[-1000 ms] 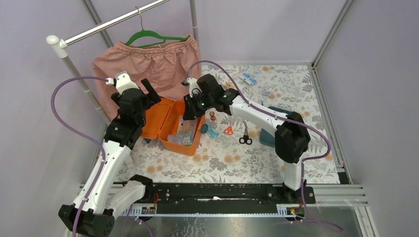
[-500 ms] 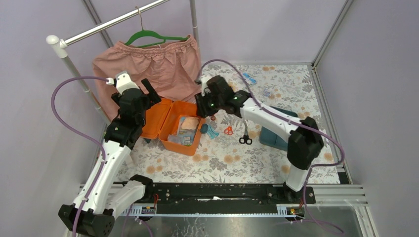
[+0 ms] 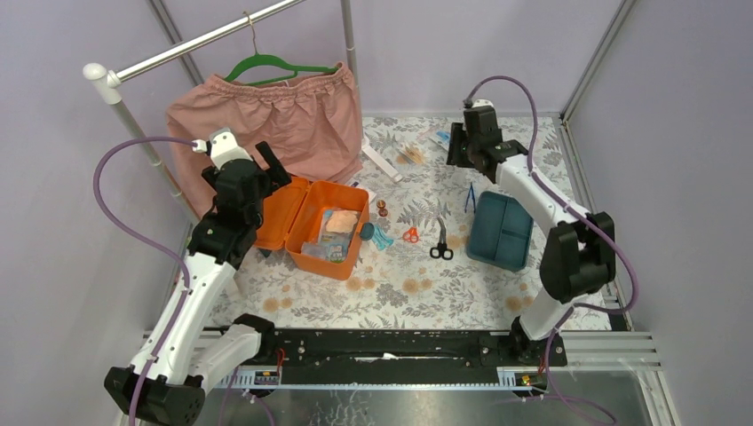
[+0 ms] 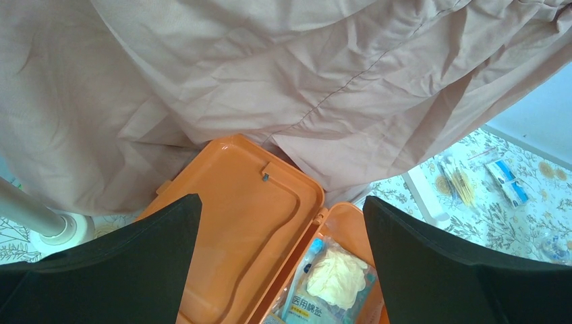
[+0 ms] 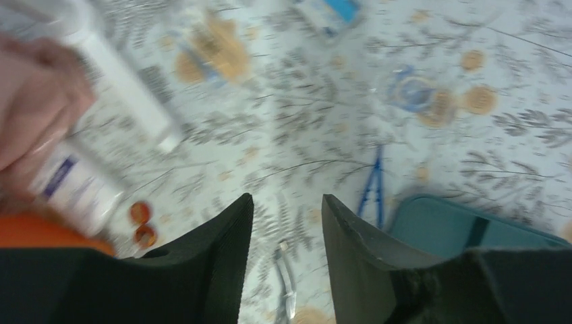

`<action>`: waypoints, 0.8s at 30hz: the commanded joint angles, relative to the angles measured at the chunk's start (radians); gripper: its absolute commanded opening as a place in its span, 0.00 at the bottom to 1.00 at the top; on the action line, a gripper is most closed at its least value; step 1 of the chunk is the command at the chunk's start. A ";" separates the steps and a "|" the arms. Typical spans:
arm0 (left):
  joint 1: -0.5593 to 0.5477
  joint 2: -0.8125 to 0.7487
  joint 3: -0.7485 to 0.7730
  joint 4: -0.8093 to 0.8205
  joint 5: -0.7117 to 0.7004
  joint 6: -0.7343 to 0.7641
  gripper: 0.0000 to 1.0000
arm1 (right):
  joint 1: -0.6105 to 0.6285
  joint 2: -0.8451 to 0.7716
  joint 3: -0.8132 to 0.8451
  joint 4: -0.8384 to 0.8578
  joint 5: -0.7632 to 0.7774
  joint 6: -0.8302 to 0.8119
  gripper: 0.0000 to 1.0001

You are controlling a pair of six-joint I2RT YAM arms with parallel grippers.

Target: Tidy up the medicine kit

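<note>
We hold the left gripper (image 4: 281,202) over the orange box (image 4: 236,223), jaws spread wide; the right gripper (image 5: 287,202) has its jaws apart, empty.

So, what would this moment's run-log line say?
left tool: open, empty, by orange box | right tool: open, empty, over table, far side | teal tray: outside box

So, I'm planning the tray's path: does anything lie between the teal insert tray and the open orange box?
Yes: black scissors, small orange scissors and a teal item lie on the table between the insert tray and the orange box.
</note>
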 commanded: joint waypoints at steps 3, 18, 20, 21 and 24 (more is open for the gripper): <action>-0.012 -0.009 -0.013 0.015 -0.011 0.001 0.99 | -0.136 0.186 0.138 -0.076 0.063 -0.033 0.55; -0.019 -0.015 -0.018 0.021 0.001 0.002 0.99 | -0.226 0.567 0.505 -0.138 -0.120 -0.478 0.70; -0.018 -0.014 -0.020 0.022 0.002 0.002 0.99 | -0.226 0.597 0.541 -0.142 -0.146 -0.522 0.69; -0.019 -0.014 -0.019 0.023 0.004 0.002 0.99 | -0.228 0.616 0.562 -0.147 -0.132 -0.536 0.69; -0.021 -0.012 -0.020 0.023 0.004 0.002 0.99 | -0.229 0.663 0.637 -0.182 -0.127 -0.578 0.66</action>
